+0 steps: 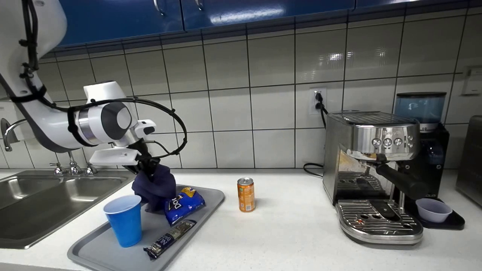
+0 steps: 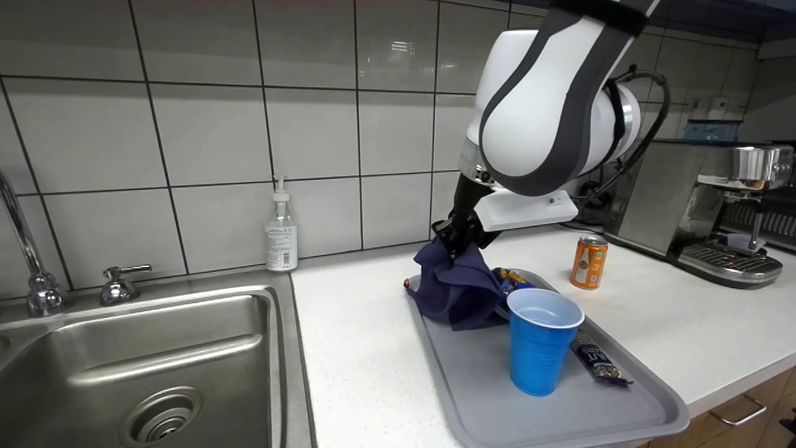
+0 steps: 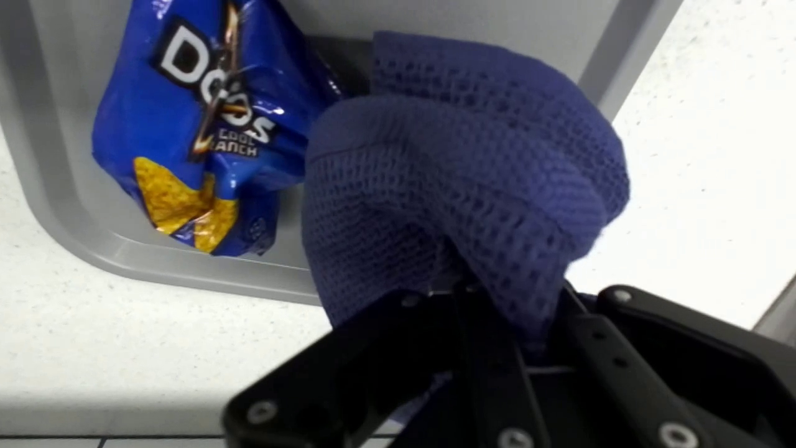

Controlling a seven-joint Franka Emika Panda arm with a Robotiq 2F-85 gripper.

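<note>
A dark blue-purple cloth point(image 3: 460, 186) hangs bunched from my gripper point(image 3: 515, 302), whose fingers are shut on one gathered end. In both exterior views the cloth point(image 1: 154, 188) drapes over the far part of a grey tray point(image 2: 476, 386); whether its lower folds rest on the tray I cannot tell. Right beside it lies a blue Doritos bag point(image 3: 205, 118), partly hidden by the cloth in an exterior view. Closer to the tray's front stand a blue cup point(image 1: 126, 224), upright, and a dark wrapped nut bar point(image 1: 169, 239), lying flat.
An orange can point(image 1: 246, 195) stands on the counter beside the tray. Farther along are an espresso machine point(image 1: 376, 143), a grinder point(image 1: 427, 146) and a small pale cup point(image 1: 433, 211). A sink point(image 2: 149, 373) and a clear pump bottle point(image 2: 282, 239) lie on the opposite side. Tiled wall rises behind.
</note>
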